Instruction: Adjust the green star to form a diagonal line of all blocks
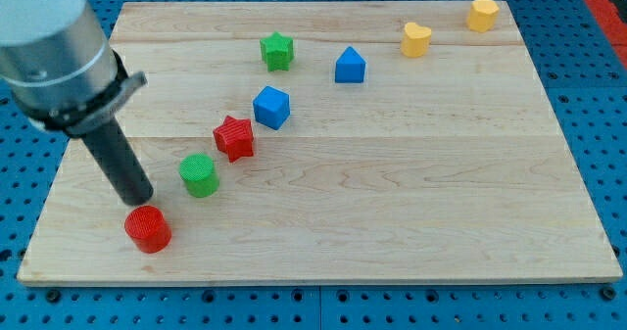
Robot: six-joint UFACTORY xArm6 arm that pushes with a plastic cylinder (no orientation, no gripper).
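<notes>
Wooden table (411,203) is lying on a blue perforated base (598,95) and is carrying 8 blocks. No jaws are fitted: the arm is ending in a dark rod, so there is no open or closed state to record.

Going from the view's left: my tip (140,199) is resting near the table's lower left corner, just above the red cylinder (148,228) and close to touching it; contact cannot be confirmed. The green cylinder (199,174) is standing just to the right of the tip. The red star (234,137) is sitting up and to the right of it, and the blue cube (271,107) is following on the same rising slant.

The green star (277,51) is lying above the blue cube, toward the view's top, off the slant and well apart from the tip.

The blue house-shaped block (350,66) is continuing the slant further right. The yellow heart (415,39) and the yellow block (482,14), possibly hexagonal, are closing the row at the top right.
</notes>
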